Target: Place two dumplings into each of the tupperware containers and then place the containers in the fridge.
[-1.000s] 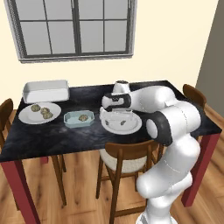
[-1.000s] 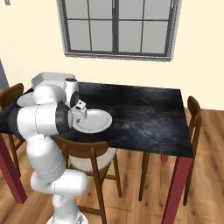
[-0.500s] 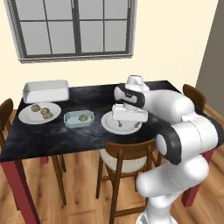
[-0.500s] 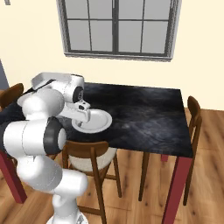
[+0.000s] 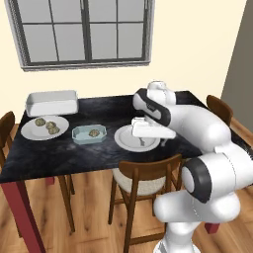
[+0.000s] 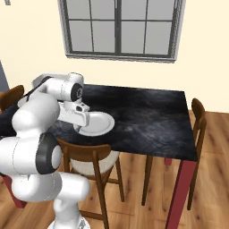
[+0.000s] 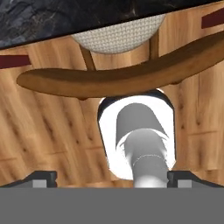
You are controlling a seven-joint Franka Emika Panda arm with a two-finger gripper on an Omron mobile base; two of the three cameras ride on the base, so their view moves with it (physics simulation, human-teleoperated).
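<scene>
My gripper [image 5: 148,132] hangs over the bare white plate [image 5: 129,143] near the front edge of the dark table [image 5: 104,111], and my fingers are spread wide with nothing between them. In the hand view, I look down past the table edge at a wooden chair [image 7: 118,78] and the floor.

From the left base view, taking that bare plate as the clock's centre, the small blue container [image 5: 89,134] sits at 9 o'clock, just beside it, and it looks to hold 1 dumpling [image 5: 94,132] already. Farther out at 9 o'clock is a second plate [image 5: 29,131] with what look like 3 dumplings [image 5: 51,127] on it. The big white container [image 5: 52,102] stands at about 10 o'clock, near the back edge, and I cannot tell whether anything lies inside. I cannot place the fridge from here.

I judge the blue container still 1 dumpling short and the white 1 next after it. My next move calls for a long swing toward 9 o'clock, down over the far plate, then closing on 1 dumpling without knocking its neighbours off.
</scene>
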